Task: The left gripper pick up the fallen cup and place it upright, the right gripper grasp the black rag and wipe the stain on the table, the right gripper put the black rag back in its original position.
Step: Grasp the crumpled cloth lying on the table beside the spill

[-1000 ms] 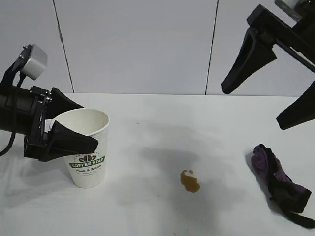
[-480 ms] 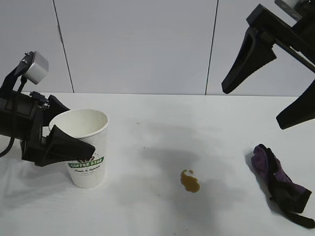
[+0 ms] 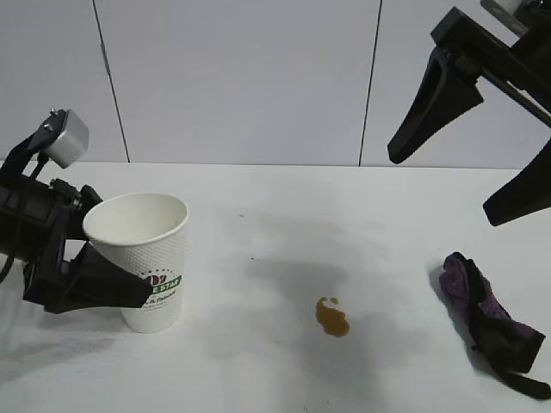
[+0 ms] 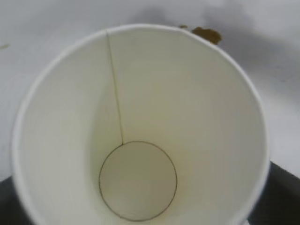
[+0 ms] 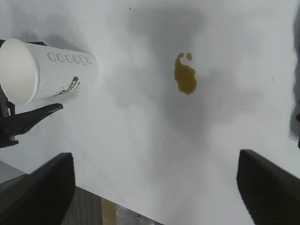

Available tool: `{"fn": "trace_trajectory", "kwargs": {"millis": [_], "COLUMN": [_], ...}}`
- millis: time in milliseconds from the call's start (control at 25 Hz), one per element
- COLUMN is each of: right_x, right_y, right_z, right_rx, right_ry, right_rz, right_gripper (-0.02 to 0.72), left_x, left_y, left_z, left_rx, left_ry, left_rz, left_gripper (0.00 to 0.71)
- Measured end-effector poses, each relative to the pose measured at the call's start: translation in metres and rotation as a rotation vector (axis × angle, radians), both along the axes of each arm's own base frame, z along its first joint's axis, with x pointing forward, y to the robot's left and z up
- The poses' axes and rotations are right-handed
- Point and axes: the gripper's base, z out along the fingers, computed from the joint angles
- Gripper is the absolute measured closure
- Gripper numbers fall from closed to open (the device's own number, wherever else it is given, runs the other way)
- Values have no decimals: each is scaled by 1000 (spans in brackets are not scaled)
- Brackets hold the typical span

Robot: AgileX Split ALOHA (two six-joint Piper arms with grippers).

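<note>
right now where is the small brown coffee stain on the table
In the exterior view the brown coffee stain lies near the table's front middle, between the white paper cup at left and the black-and-purple rag at right.

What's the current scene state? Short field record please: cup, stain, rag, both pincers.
cup: the cup stands upright on the table, empty inside
stain: the stain is unwiped, between cup and rag
rag: the black rag lies bundled at the table's right side, untouched
left pincer: the left pincer has its fingers wide apart on either side of the cup
right pincer: the right pincer is open, raised above the rag
</note>
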Motion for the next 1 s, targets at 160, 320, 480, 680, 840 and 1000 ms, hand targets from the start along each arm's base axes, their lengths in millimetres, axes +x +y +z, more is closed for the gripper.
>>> {"fn": "trace_trajectory", "kwargs": {"millis": [160,320,480,680,840,1000], "right_x": [0,0,0,0,0,0], "right_y": [0,0,0,0,0,0], "right_z": [0,0,0,0,0,0], "right_rx": [0,0,0,0,0,0], "right_ry": [0,-3,-3,-3,-3,-3], "right_rz": [0,-2,-2,-2,-2,-2], "right_gripper": [54,54,54,54,54,54], "left_x": [-1,-4,-12,-21,-27,-30], "left_y": [4,12,22,38,52,84], "left_z": [15,41,63,78,95,128], "left_rx": [46,131,243,370,389,317], "left_ry": [-15,-54,-79,-18,59,68], "left_rz": [32,91,123,262,544,937], "left_gripper": [44,45,45,45,45,45]}}
